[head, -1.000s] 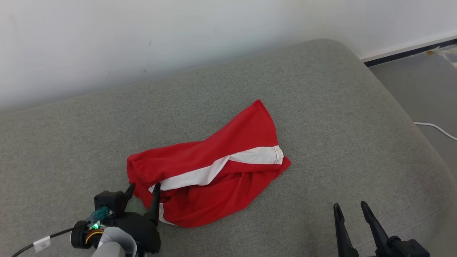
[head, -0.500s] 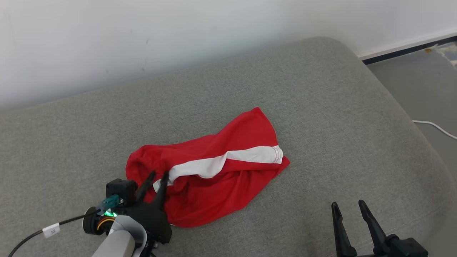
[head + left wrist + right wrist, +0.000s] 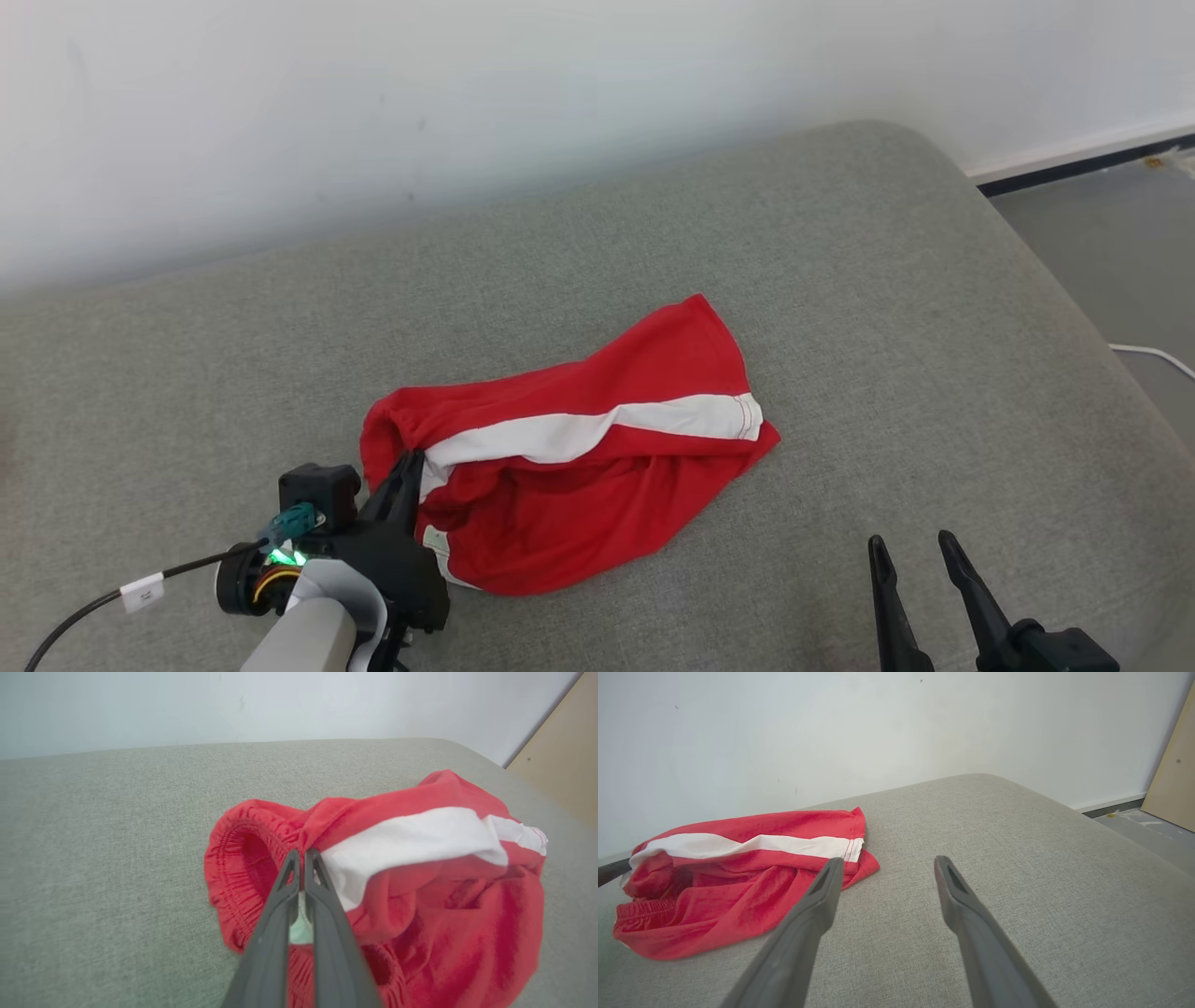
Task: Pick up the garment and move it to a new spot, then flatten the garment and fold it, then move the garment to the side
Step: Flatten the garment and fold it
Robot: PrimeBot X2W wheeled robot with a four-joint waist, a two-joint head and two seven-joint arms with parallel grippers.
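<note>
The garment [image 3: 579, 467] is a pair of red shorts with a white side stripe, lying crumpled on the grey cushion [image 3: 653, 243]. My left gripper [image 3: 411, 459] is shut on the garment's elastic waistband at its left end; in the left wrist view the two fingers of the left gripper [image 3: 301, 851] are pressed together on the red fabric [image 3: 420, 858] where the white stripe begins. My right gripper [image 3: 910, 546] stands open at the lower right, well clear of the garment [image 3: 738, 877], with nothing between the fingers of the right gripper [image 3: 887, 863].
A white wall [image 3: 467, 93] runs close behind the cushion. The cushion's rounded right edge [image 3: 1074, 308] drops to a grey floor with a white cable [image 3: 1153, 353]. A tan board [image 3: 1174, 765] leans at the far right.
My left gripper has closed on the waistband, and the fabric at that end has bunched up and risen a little. The head camera has shifted slightly. The right arm has stayed put.
</note>
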